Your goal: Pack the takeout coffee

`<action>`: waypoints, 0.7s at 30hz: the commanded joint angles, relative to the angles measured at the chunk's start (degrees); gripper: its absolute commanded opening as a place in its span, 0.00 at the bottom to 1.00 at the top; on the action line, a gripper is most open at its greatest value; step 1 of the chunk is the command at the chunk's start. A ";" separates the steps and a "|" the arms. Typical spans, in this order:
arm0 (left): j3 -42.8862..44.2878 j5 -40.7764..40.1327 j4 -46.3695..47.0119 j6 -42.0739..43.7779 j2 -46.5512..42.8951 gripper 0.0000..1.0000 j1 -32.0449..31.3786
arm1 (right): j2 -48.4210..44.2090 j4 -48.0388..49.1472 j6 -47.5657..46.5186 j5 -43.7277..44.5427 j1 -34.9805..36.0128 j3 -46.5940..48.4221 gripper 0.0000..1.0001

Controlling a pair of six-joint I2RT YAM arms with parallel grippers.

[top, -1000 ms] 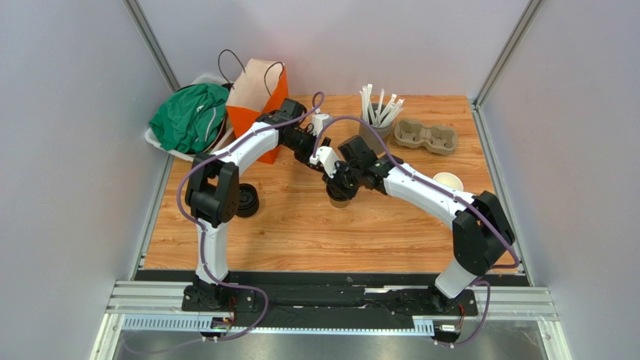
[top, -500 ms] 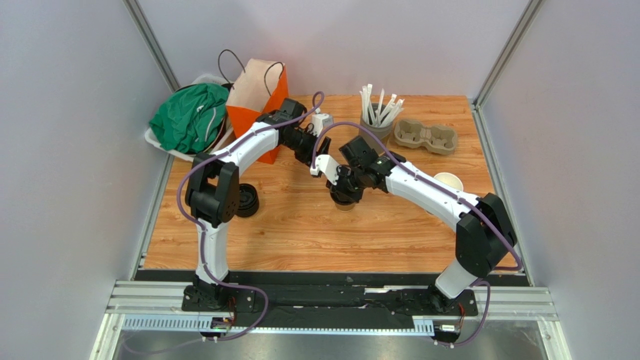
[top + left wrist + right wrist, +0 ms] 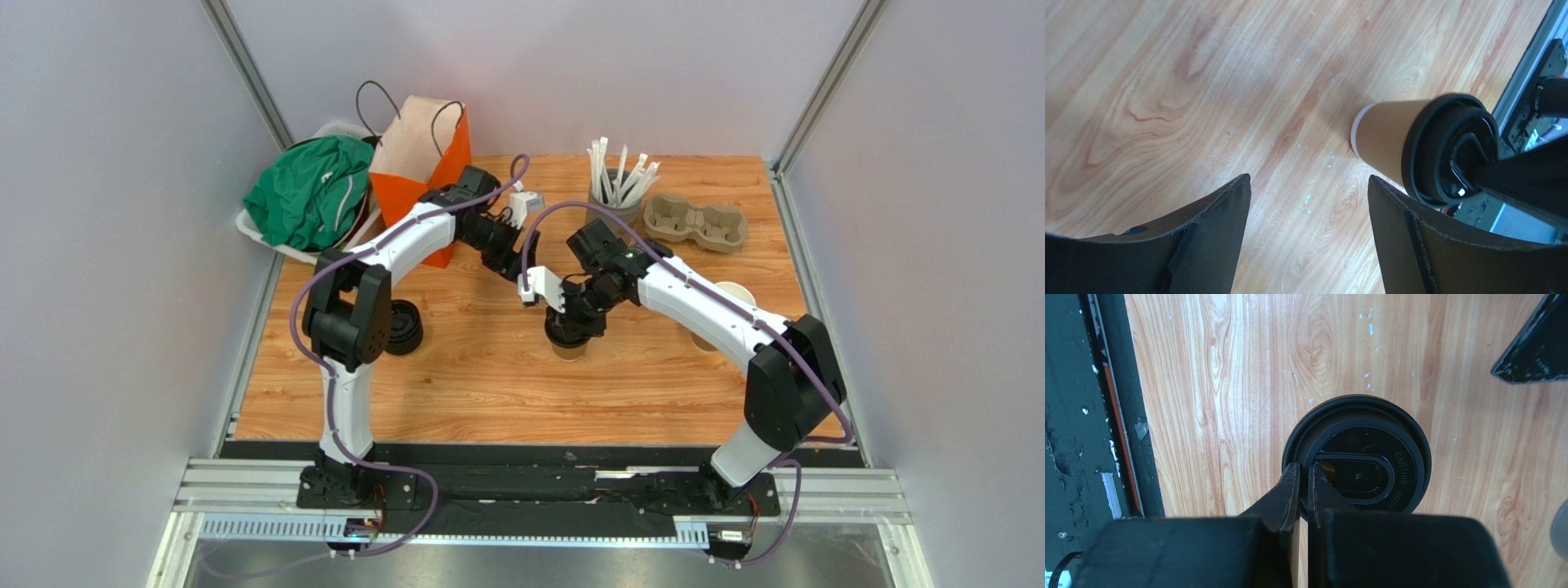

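Observation:
The takeout coffee is a tan paper cup with its black lid on top. It stands upright mid-table. My right gripper is shut right above it, its tips at the lid's left rim. I cannot tell whether they pinch the rim or only rest on it. My left gripper hangs open a little behind and left of the cup, with only bare wood between its fingers.
An orange paper bag stands at the back left beside a bin of green cloth. A grey cup of straws and a pulp cup carrier sit at the back. Black lids lie left, spare cups right.
My right gripper has closed its jaws and moved toward the near edge over the cup; the cup seems to have shifted slightly nearer. The left arm has stayed still.

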 commanded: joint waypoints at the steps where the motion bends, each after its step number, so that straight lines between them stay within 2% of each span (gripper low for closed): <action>1: -1.37 2.69 0.55 0.65 -2.42 0.79 -0.87 | -1.83 3.77 -2.92 -2.46 -1.35 -3.25 0.00; 12: -0.67 5.40 1.25 -2.07 -0.93 0.78 -3.77 | -2.97 6.59 -2.22 -2.28 -1.26 -8.01 0.00; 21: -1.28 3.22 1.25 -1.19 0.21 0.78 -5.70 | -2.97 7.38 -1.34 -2.37 -1.26 -8.01 0.00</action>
